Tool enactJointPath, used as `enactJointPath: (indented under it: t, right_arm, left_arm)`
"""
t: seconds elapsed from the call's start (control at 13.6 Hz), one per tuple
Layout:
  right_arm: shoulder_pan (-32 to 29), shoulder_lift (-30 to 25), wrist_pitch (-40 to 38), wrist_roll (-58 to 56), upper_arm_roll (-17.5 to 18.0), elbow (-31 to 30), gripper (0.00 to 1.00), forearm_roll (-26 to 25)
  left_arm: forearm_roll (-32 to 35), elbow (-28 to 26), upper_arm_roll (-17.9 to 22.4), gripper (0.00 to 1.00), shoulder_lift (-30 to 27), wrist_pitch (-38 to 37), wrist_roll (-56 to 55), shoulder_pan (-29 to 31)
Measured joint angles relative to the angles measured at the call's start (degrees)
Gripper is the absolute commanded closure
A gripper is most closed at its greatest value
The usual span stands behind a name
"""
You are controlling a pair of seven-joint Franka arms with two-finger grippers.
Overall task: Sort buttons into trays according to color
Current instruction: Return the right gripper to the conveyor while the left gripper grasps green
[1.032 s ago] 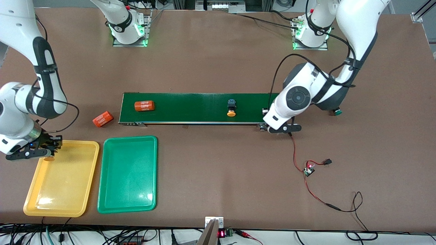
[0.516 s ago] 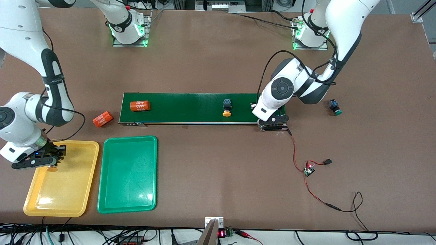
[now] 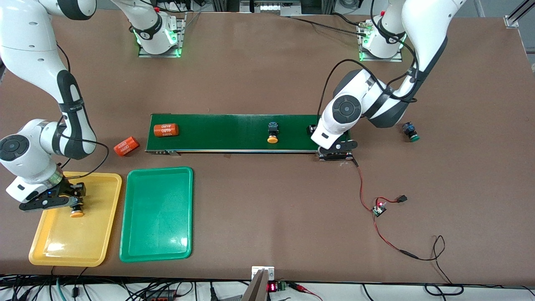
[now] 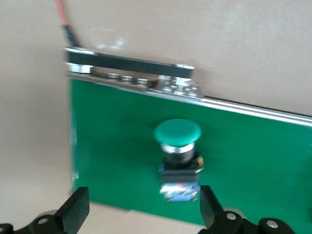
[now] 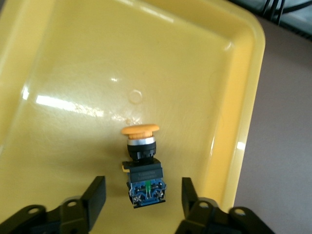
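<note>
Yellow-capped button in yellow tray between spread right end effector fingers — green button likewise, left end effector wide.

In the front view the left arm's wrist hides all but a sliver of the green-capped button under it on the conveyor belt. The left wrist view cuts off the belt's length and is blurred. The right wrist view cuts off the yellow tray beneath the right gripper. Print on the orange cylinders is too small to read reliably.
</note>
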Motion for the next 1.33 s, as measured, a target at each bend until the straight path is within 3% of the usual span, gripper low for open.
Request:
enactJointPath:
  t: [0.15, 0.29, 0.59, 0.74, 0.96, 1.33]
  right_arm:
    - [1.13, -3.89, -5.17, 0.72, 0.06, -1.17, 0.0, 0.08]
    - [2.68, -10.92, -16.69, 4.93, 0.61, -3.79, 0.0, 0.29]
    - [4.62, -27.13, -36.32, 17.68, 5.81, -12.44, 0.0, 4.28]
    - [5.13, -33.56, -39.03, 23.28, 9.97, -18.45, 0.0, 5.6]
    - [5.61, -40.24, -33.73, 32.36, 18.07, -28.85, 0.0, 5.7]
    - [6.38, -42.5, -25.82, 44.52, 29.87, -34.42, 0.0, 5.71]
  left_arm:
    - [0.11, 6.26, 0.4, 0.0, -1.07, -10.12, 1.09, 0.71]
    - [0.19, 9.09, 3.26, 0.0, -1.74, -15.97, 7.01, 1.23]
    - [0.24, 5.42, 14.52, 0.0, -0.5, -16.31, 20.38, 2.57]
    - [0.24, 1.18, 16.55, 0.0, -0.43, -10.41, 27.61, 5.95]
    - [0.25, -8.33, 20.63, 0.0, -3.49, 1.8, 33.71, 7.5]
    - [-0.36, -24.46, 32.46, 0.0, -8.47, 24.91, 44.26, 8.67]
